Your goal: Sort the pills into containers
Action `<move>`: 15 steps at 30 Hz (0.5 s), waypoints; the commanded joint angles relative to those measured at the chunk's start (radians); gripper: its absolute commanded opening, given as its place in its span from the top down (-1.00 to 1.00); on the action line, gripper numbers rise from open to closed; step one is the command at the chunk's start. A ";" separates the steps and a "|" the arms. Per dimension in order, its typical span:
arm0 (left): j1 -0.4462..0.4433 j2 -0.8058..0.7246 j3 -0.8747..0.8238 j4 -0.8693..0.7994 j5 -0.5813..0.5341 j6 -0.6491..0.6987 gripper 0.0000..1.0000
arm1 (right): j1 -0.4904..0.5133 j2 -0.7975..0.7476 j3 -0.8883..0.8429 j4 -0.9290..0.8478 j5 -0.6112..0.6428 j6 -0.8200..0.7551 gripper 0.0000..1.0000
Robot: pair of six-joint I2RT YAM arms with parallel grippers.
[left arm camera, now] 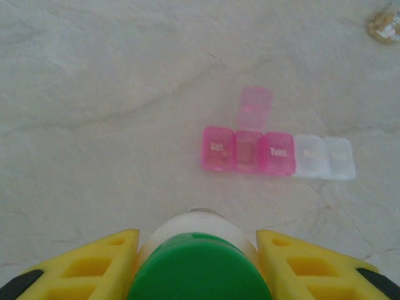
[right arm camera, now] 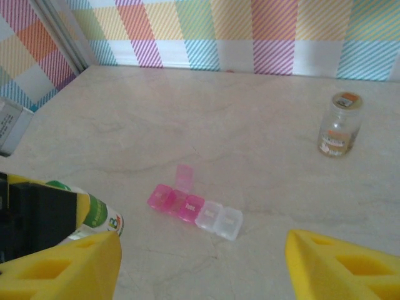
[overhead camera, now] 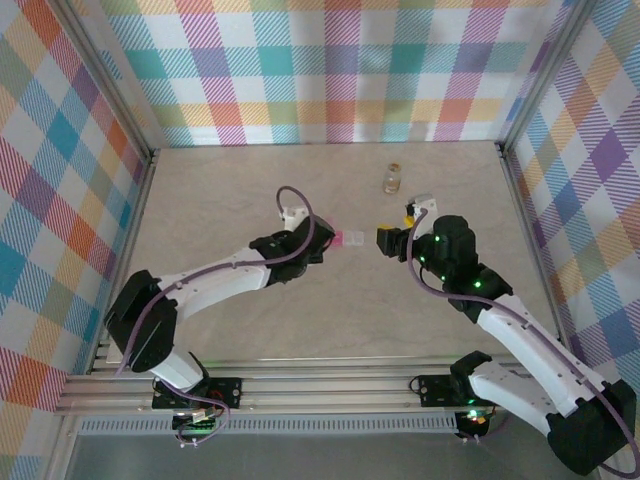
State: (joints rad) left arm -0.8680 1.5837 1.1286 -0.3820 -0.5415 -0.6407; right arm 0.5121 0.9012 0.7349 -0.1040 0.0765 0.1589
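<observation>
While the left gripper (left arm camera: 197, 240) has its yellow fingers (left arm camera: 100, 262) clamped on either side of the white bottle with green cap (left arm camera: 199, 275), the pink pill box (left arm camera: 278, 153) lies flat on the table (left arm camera: 94, 125) just ahead of those jaws, a little to the right. One pink lid stands flipped open. Over to the right gripper (right arm camera: 203, 245): jaws well apart, nothing between them, the pill box just ahead of the gap. Farther ahead and to the right of these jaws stands the amber bottle (right arm camera: 339, 125), upright, well apart from the box.
</observation>
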 commanded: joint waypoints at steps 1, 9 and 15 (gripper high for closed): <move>-0.041 0.041 0.046 0.017 -0.046 -0.084 0.13 | 0.007 -0.016 -0.021 -0.040 0.028 0.021 -0.38; -0.073 0.156 0.079 0.086 0.027 -0.088 0.13 | 0.007 0.004 -0.038 -0.019 0.029 0.025 -0.39; -0.080 0.194 0.108 0.084 0.009 -0.077 -0.19 | 0.007 0.022 -0.043 -0.026 0.071 0.042 -0.41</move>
State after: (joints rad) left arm -0.9352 1.7756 1.1980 -0.3256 -0.5159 -0.7166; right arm 0.5121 0.9218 0.7010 -0.1368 0.1177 0.1787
